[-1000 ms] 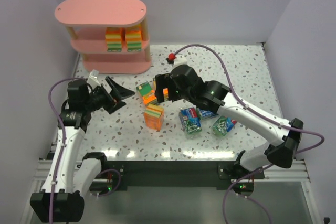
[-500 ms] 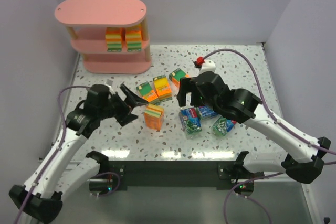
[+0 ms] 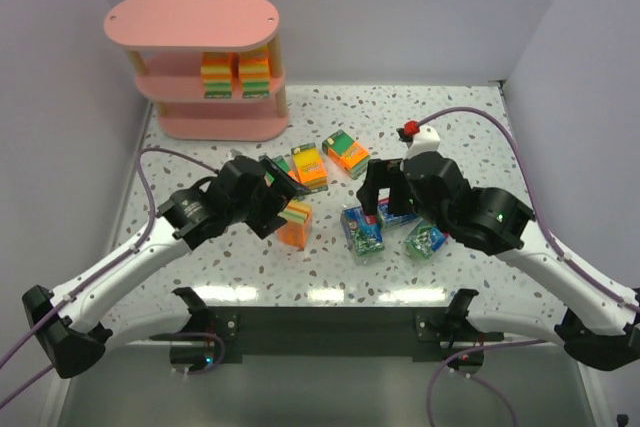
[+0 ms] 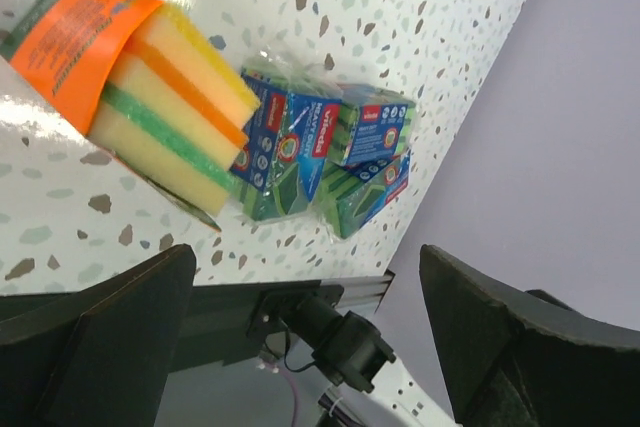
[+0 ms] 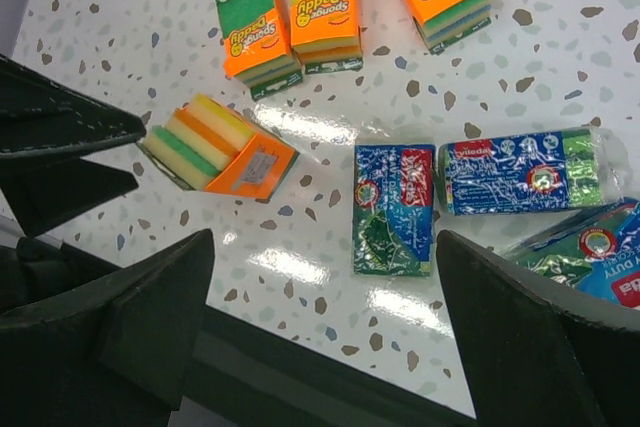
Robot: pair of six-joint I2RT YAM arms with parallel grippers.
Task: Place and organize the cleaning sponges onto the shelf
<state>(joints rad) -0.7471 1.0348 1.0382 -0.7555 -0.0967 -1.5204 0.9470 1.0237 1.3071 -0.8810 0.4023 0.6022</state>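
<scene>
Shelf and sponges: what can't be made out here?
- shelf: top view only; its top board hides the backs of the lower tiers.
- blue-green pack: right wrist view, cut off by the right edge.
- orange pack: in the top view, the left gripper covers part of it.

Two sponges on shelf middle tier; other sponges on table before shelf.

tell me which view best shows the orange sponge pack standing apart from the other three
Right wrist: the orange sponge pack is whole and unobstructed on the table. The left wrist view crops it at the top-left corner; in the top external view the open left gripper overlaps its upper edge.
</scene>
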